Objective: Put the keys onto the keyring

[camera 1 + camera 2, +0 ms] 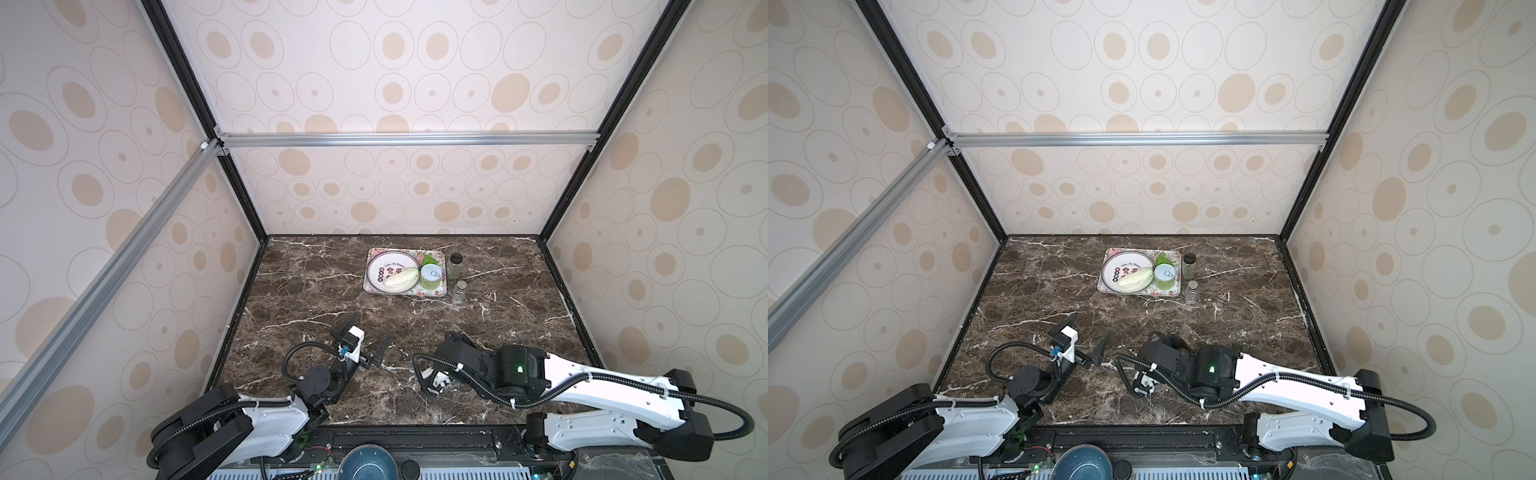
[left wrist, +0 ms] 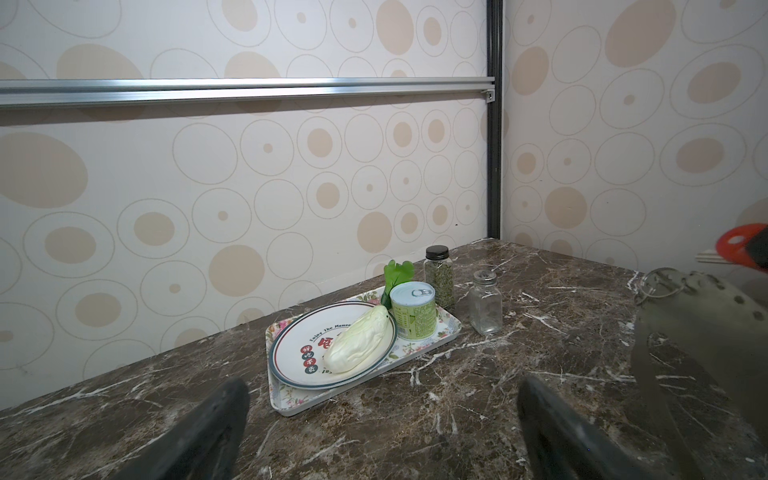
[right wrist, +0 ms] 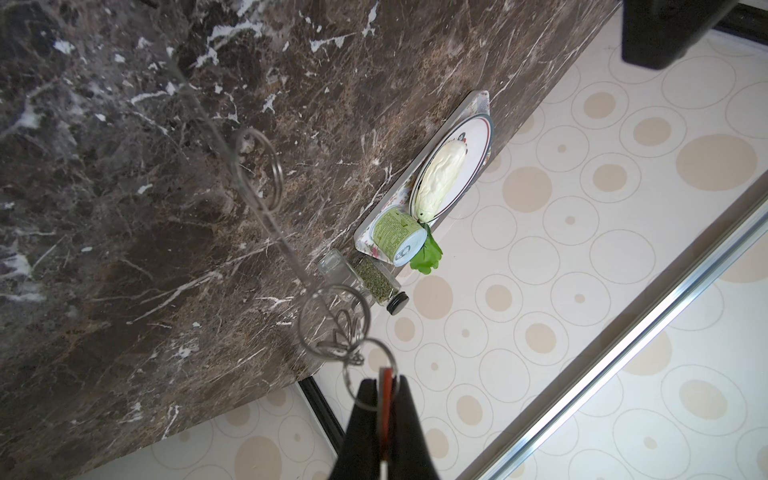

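Observation:
My right gripper (image 3: 384,380) is shut on the red-orange tag of a key (image 3: 386,401). A split ring through the tag links to a cluster of wire rings (image 3: 334,328). These rings hang on the keyring (image 3: 249,187), a thin grey plate seen edge-on here. In the left wrist view the keyring (image 2: 706,324) shows blurred as a grey plate with small rim holes, below the red tag (image 2: 742,243). My left gripper (image 2: 380,384) stands open and empty just left of it. In both top views the left gripper (image 1: 366,334) (image 1: 1087,332) and right gripper (image 1: 453,338) (image 1: 1167,338) face each other well above the table's front.
A floral tray (image 1: 411,293) at the back middle holds a white plate (image 1: 376,266), a pale cabbage (image 1: 401,277) and a green can (image 1: 431,277). Two glass jars (image 1: 456,266) (image 1: 460,291) stand right of it. A blue bowl (image 1: 368,461) sits beyond the front edge.

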